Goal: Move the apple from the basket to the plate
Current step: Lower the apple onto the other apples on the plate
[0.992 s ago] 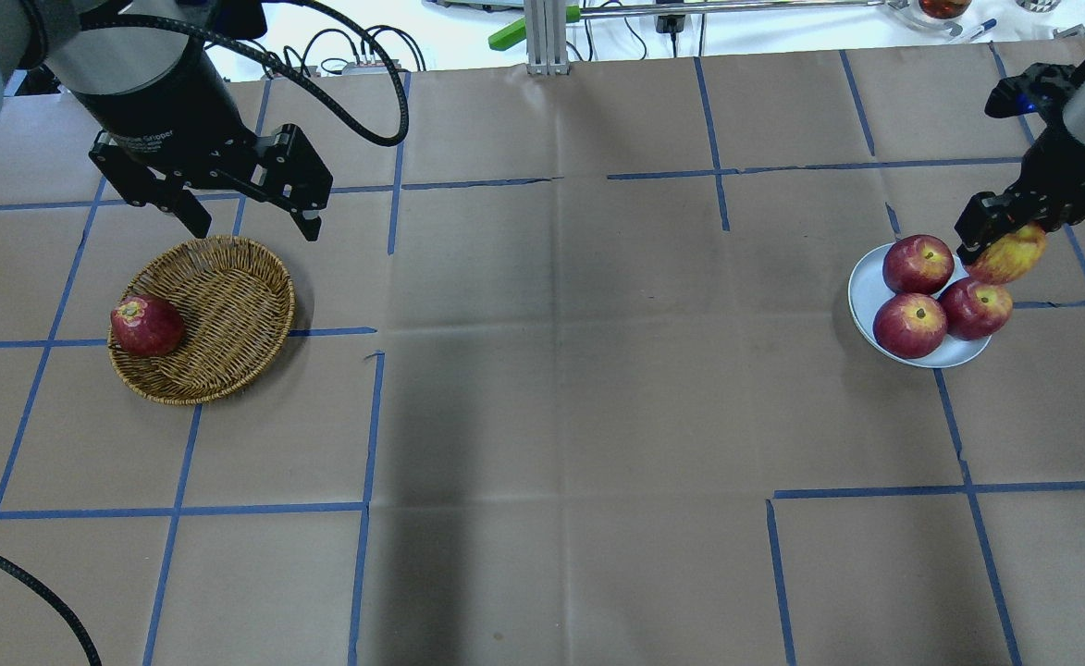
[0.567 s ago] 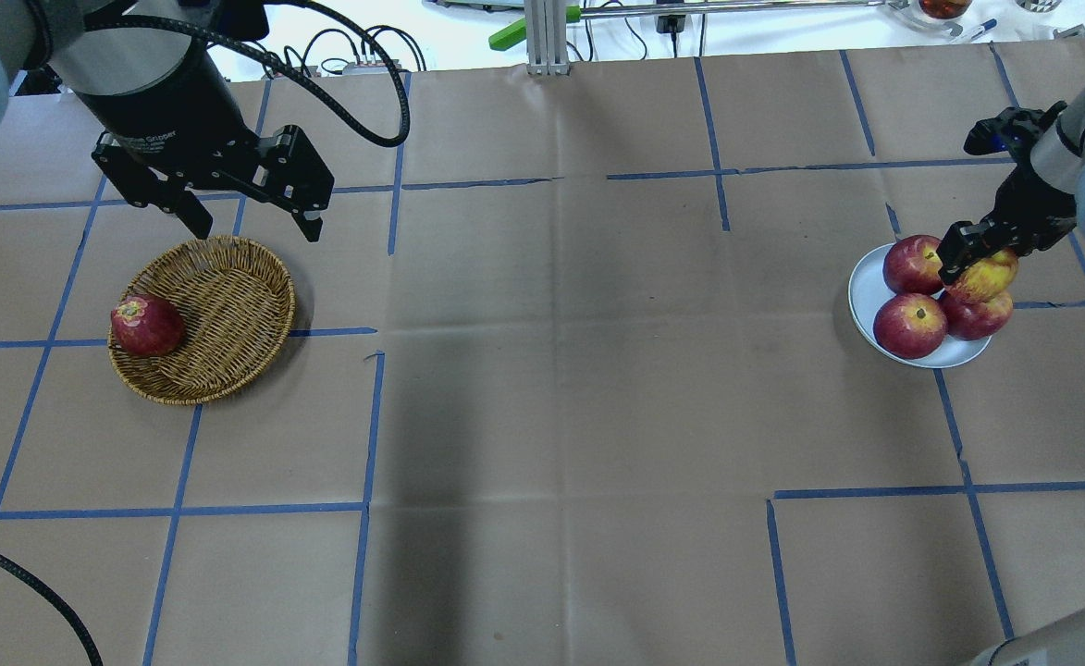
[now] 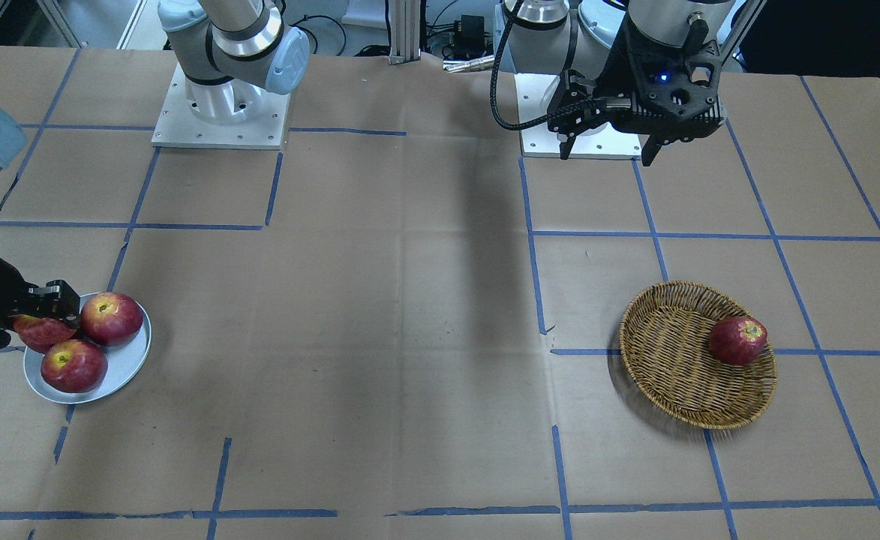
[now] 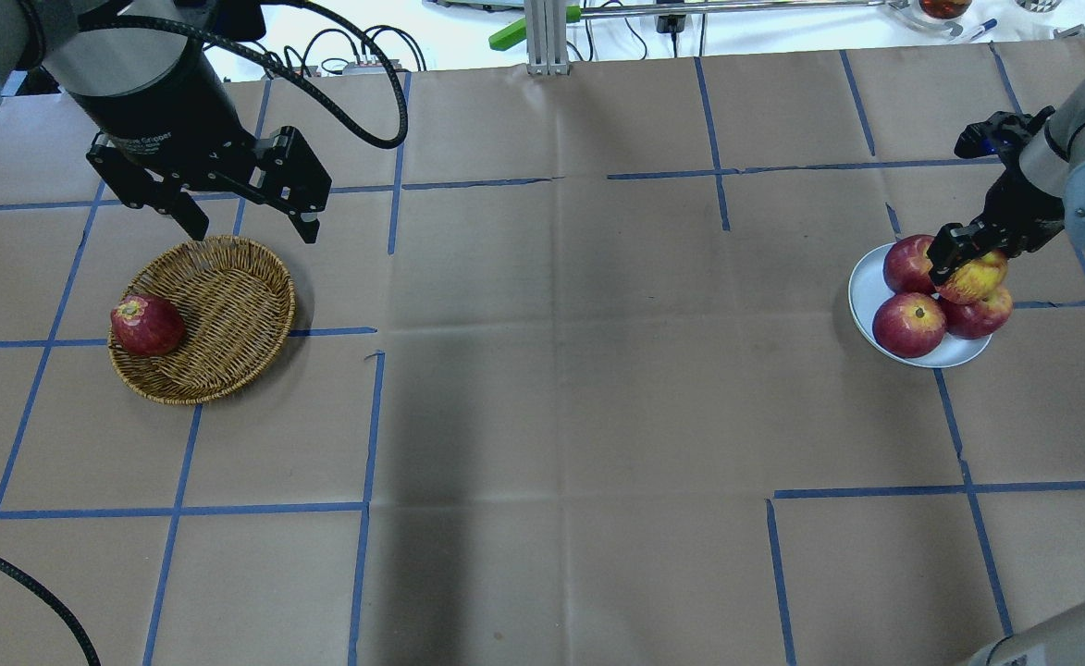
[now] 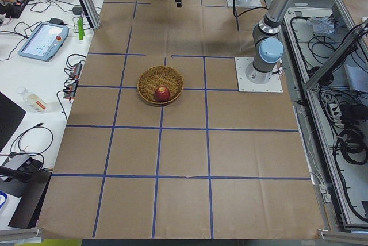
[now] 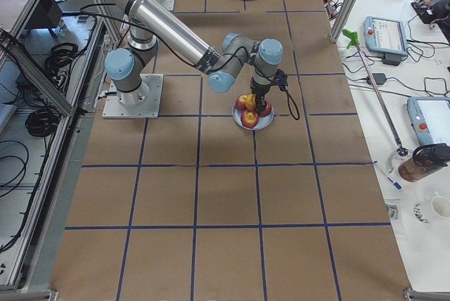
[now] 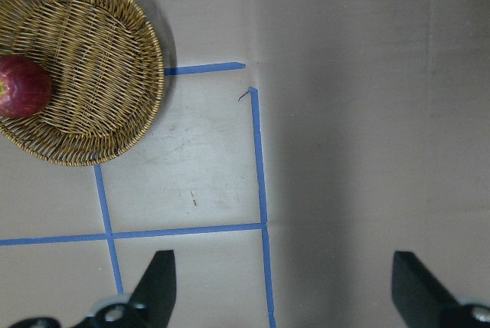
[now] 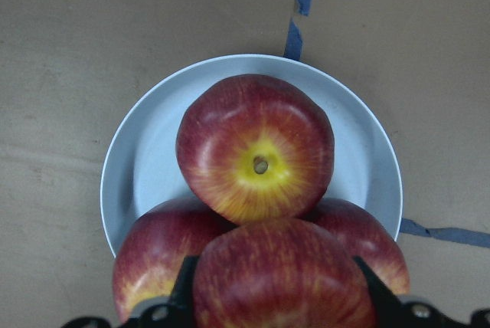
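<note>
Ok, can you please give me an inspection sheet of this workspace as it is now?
Surface: table covered with brown paper, blue tape grid.
Job's things: streaky apple held over plate; basket on robot's left.
Clutter: three dark red apples on plate; one red apple in basket.
End effectors: left end effector open, empty, beside basket; right end effector shut on streaky apple.
Cables: black cable loops from left wrist.
Surroundings: tablet beyond the table's edge.
</note>
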`<act>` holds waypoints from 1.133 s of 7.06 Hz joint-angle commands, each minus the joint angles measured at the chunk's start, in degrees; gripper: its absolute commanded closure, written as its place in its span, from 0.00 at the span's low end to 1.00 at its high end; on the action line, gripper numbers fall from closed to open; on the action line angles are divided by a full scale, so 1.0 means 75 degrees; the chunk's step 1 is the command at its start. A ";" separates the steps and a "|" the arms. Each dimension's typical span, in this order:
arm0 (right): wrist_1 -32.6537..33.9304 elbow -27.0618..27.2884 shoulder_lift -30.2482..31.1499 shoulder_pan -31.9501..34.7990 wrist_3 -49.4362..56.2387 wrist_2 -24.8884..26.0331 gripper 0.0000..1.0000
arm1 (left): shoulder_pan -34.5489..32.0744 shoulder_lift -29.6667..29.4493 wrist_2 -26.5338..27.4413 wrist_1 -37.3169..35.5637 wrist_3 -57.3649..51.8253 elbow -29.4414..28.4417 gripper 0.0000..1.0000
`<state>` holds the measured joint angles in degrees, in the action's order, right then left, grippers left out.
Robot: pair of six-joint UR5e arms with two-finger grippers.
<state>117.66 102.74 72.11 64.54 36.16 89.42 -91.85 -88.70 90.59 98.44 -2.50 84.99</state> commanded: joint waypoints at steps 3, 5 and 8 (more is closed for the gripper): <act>-0.0068 -0.0011 -0.0017 0.0019 0.0042 -0.0074 0.08 | 0.0000 -0.0021 -0.0021 -0.0012 -0.0006 0.0000 0.01; -0.0091 -0.0022 0.0088 0.0019 0.0042 -0.0016 0.00 | 0.0000 -0.0045 -0.0055 -0.0024 0.0005 0.0000 0.01; -0.0602 -0.0360 0.0753 0.0380 -0.0039 -0.0016 0.00 | 0.0000 -0.0021 -0.0044 -0.0012 -0.0006 0.0000 0.01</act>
<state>115.97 101.49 74.88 65.54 36.34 89.16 -91.85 -88.87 90.24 98.32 -2.54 84.99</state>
